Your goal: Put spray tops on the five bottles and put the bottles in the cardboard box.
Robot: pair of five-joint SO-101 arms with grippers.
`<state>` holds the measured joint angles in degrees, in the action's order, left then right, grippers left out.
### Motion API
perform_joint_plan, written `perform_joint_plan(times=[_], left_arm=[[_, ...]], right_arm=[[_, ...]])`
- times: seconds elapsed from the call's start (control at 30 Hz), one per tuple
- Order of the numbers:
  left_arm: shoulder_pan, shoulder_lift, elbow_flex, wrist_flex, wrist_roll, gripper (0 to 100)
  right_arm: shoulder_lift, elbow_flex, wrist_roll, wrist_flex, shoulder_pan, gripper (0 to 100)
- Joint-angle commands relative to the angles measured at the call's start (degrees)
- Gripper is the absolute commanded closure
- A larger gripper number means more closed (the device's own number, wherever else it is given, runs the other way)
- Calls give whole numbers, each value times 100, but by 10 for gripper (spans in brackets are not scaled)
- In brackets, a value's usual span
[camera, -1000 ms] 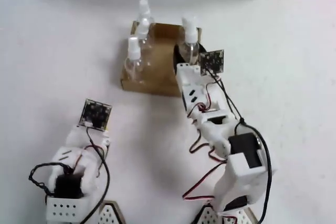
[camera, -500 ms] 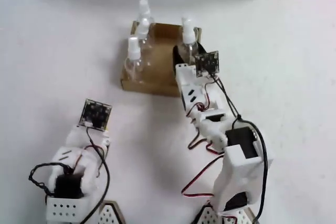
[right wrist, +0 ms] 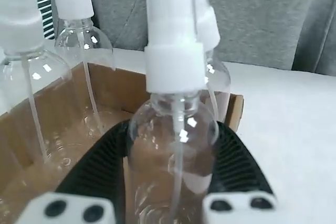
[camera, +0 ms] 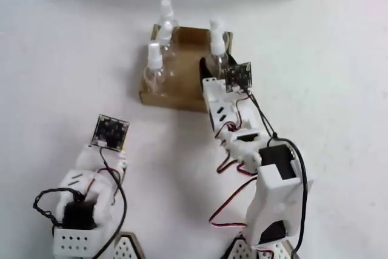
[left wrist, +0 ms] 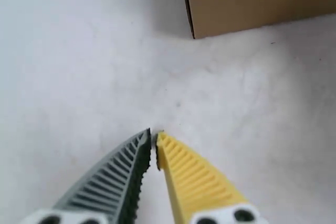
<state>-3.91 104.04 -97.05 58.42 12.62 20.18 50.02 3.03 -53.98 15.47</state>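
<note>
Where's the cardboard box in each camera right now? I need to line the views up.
High view: cardboard box at upper centre, just ahead of the right gripper.
Left wrist view: one outer corner, some way beyond the left gripper.
Right wrist view: its brown inner wall, behind the bottle that the right gripper holds.
Shared landmark: that bottle, at the box's right edge in the high view.
</note>
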Motion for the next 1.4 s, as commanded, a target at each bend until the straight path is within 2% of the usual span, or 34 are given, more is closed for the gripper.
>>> perform_joint_plan(times=[0.0, 0.17, 0.4, 0.73, 0.97, 1.37], left_arm=[[-66, 40, 9, 79, 53, 980], [-66, 40, 9, 79, 53, 980], [-66, 40, 9, 79, 53, 980], [-66, 40, 9, 79, 53, 980], [-66, 40, 9, 79, 53, 980], [-66, 40, 9, 79, 53, 980]], right_arm=[[-84, 88, 62, -4, 180, 981], [-75, 97, 62, 13, 259, 975], [-75, 202, 62, 13, 277, 810], [-84, 273, 62, 4, 356, 789], [-92, 334, 70, 4, 409, 679], [-602, 519, 18, 4, 409, 669]])
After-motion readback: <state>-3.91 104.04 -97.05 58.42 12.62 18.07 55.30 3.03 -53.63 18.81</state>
